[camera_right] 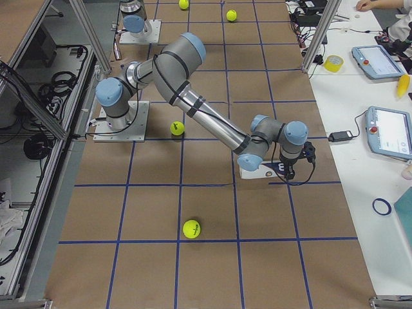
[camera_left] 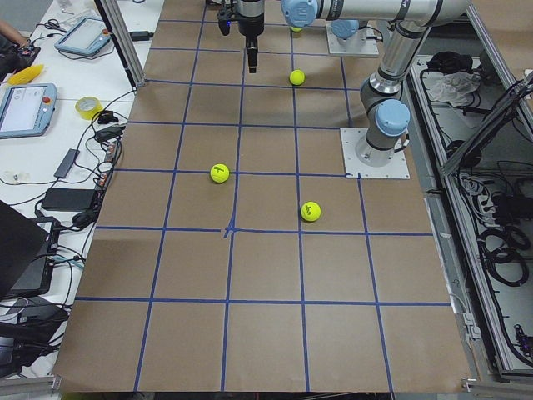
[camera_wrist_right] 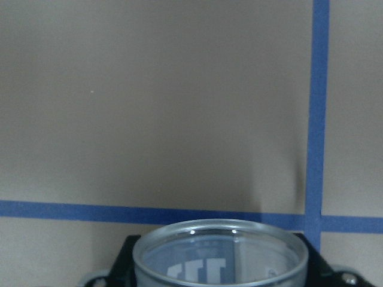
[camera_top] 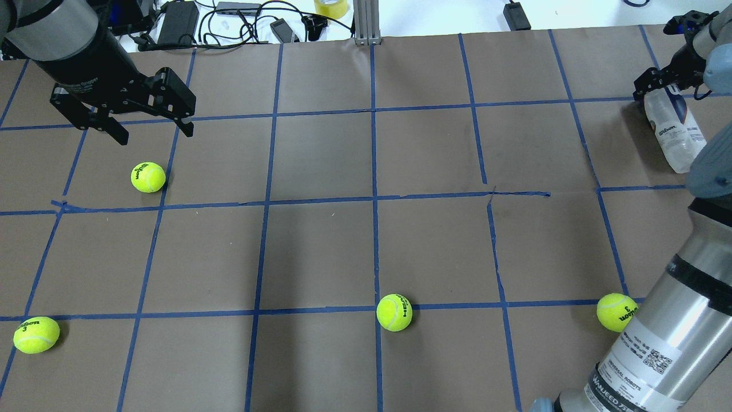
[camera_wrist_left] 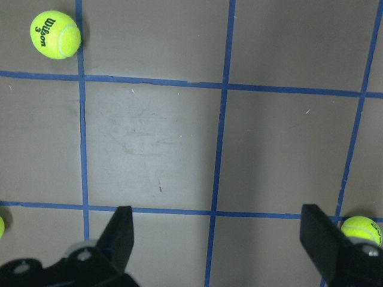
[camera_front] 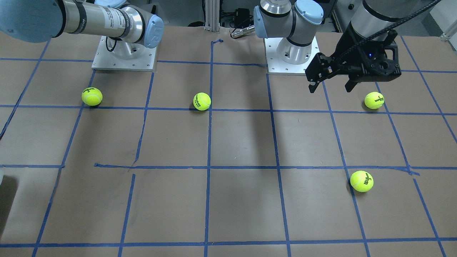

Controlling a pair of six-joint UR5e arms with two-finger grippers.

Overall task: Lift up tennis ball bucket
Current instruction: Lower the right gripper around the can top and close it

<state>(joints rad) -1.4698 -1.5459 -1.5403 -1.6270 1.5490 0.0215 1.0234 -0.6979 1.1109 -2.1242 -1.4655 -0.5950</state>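
Note:
The tennis ball bucket [camera_top: 675,134] is a clear can with a white-and-navy label, at the table's far right and leaning in the overhead view. My right gripper [camera_top: 659,87] is starting to close on its open end. In the right wrist view the can's rim [camera_wrist_right: 220,230] sits between the dark fingers [camera_wrist_right: 127,256]. The exterior right view shows the can [camera_right: 257,169] low, by the table, under the right wrist. My left gripper [camera_top: 155,136] is open and empty, hovering above the far left of the table, and it also shows in the front view [camera_front: 330,88].
Several yellow-green tennis balls lie loose on the brown paper: one under the left gripper [camera_top: 148,177], one front left [camera_top: 36,335], one front centre [camera_top: 394,312], one by the right arm [camera_top: 616,312]. Cables and chargers [camera_top: 177,23] lie past the far edge.

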